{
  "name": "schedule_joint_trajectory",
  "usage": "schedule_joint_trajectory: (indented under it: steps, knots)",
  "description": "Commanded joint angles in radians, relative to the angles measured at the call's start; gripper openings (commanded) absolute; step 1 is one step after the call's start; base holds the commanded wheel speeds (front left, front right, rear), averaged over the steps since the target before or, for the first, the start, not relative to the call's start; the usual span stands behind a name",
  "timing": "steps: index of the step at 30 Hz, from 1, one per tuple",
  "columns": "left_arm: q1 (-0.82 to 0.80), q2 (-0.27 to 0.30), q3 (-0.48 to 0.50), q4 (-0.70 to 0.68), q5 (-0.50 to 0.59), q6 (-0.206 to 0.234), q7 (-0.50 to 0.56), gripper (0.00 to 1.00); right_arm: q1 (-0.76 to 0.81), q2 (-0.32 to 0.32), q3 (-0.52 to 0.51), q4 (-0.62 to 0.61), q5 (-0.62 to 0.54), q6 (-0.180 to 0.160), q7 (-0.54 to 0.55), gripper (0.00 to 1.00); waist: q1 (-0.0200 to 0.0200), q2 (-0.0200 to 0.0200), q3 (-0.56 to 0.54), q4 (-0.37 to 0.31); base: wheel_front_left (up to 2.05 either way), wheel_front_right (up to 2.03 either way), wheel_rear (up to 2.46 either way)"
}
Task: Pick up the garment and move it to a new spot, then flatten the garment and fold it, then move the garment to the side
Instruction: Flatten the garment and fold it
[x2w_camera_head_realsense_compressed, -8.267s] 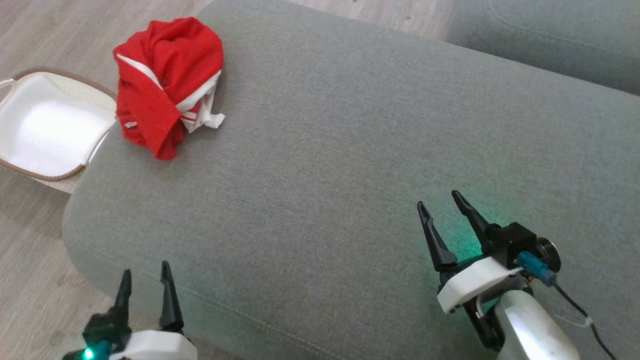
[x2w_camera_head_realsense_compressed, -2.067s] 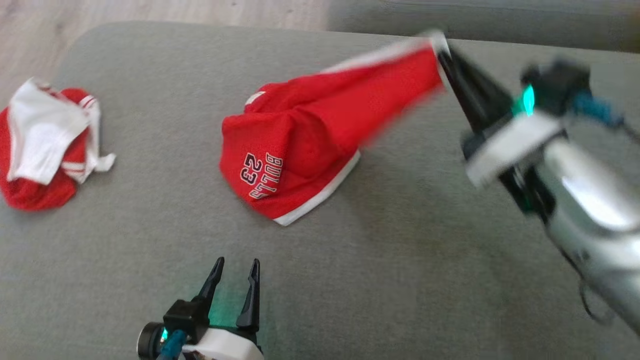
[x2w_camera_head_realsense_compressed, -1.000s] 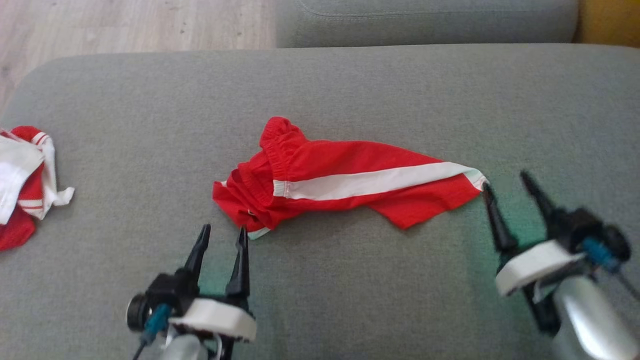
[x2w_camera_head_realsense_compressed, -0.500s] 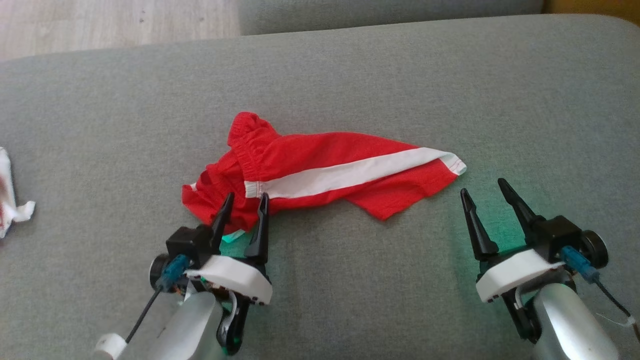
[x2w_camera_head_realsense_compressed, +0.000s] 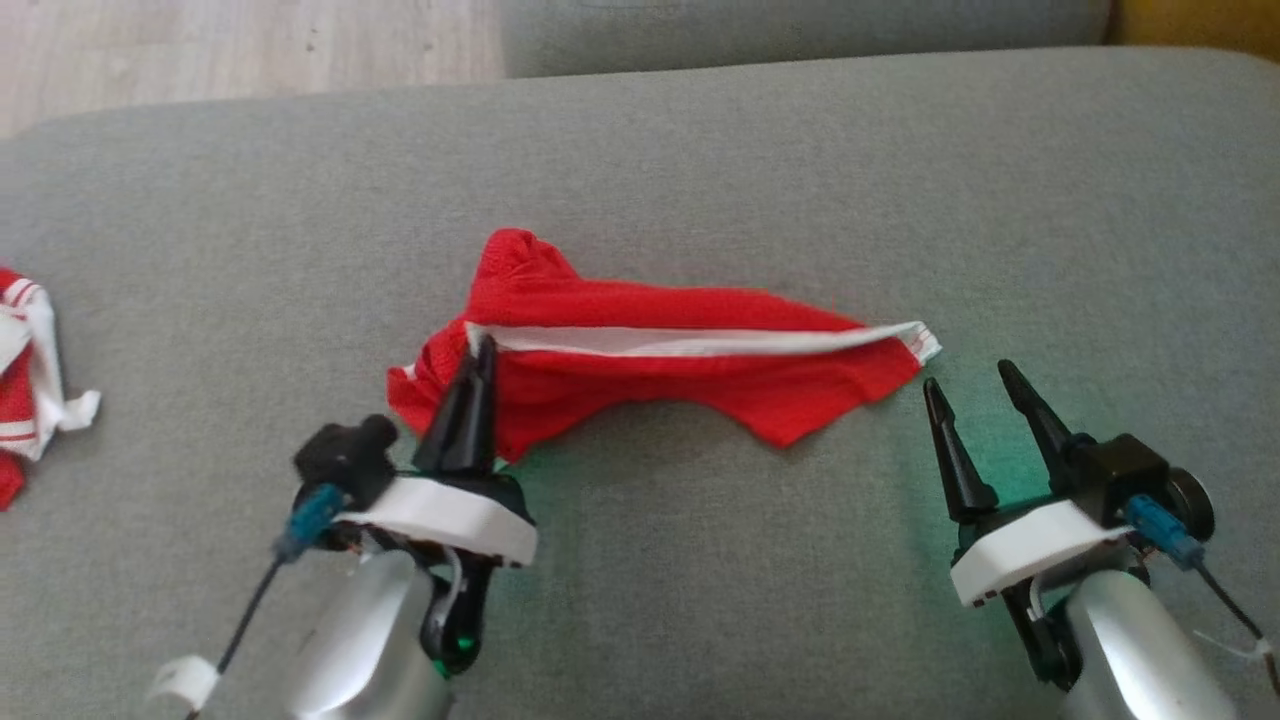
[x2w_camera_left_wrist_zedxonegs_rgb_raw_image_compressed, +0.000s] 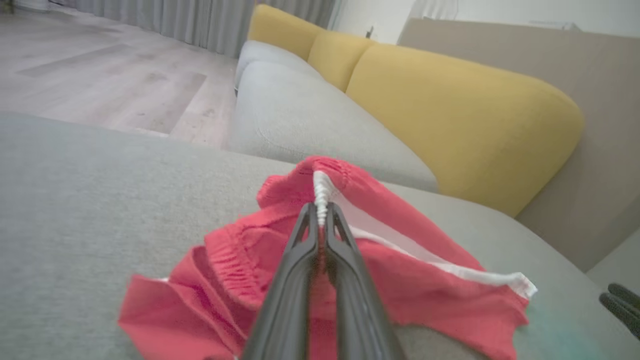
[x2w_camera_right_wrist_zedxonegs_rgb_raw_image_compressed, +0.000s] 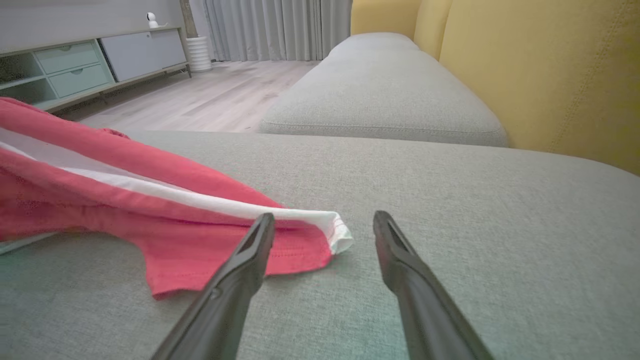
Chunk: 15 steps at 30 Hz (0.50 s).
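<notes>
My left gripper (x2w_camera_head_realsense_compressed: 483, 350) fingers pinch the red shorts (x2w_camera_head_realsense_compressed: 700, 375) at the waistband, probably for spreading; right gripper (x2w_camera_head_realsense_compressed: 967, 374) fingers stand wide, empty.

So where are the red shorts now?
In the head view, the red shorts lie mid-cushion on the grey sofa: the left gripper pinches their waistband end, and the open right gripper sits beside the hem.

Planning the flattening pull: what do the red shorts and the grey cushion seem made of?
Red shorts: thin matte sports mesh, probably polyester; fine holes show in the weave, and it drapes limply. Grey cushion: coarse matte woven upholstery; a speckled weave shows up close.
</notes>
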Motion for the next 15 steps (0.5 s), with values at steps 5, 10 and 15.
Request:
schedule_joint_trajectory:
  steps: [5,10,15]
  knots:
    - [0.041,0.01,0.101,-0.078,0.006,0.005,-0.01,0.0,0.005,0.011,0.003,-0.027,-0.003,0.008,-0.007,1.0,0.0,0.0,-0.023,0.035,0.0,0.0,0.0]
    - [0.077,0.01,0.141,-0.029,0.055,0.018,-0.01,0.0,0.014,0.03,-0.002,-0.031,-0.013,0.008,-0.007,1.0,0.0,0.0,-0.028,0.045,0.0,0.0,0.0]
    - [0.077,0.01,0.172,0.023,0.101,0.029,-0.01,0.84,0.019,0.045,-0.005,-0.043,-0.012,0.008,-0.007,1.0,0.0,0.0,-0.03,0.031,0.0,0.0,0.0]
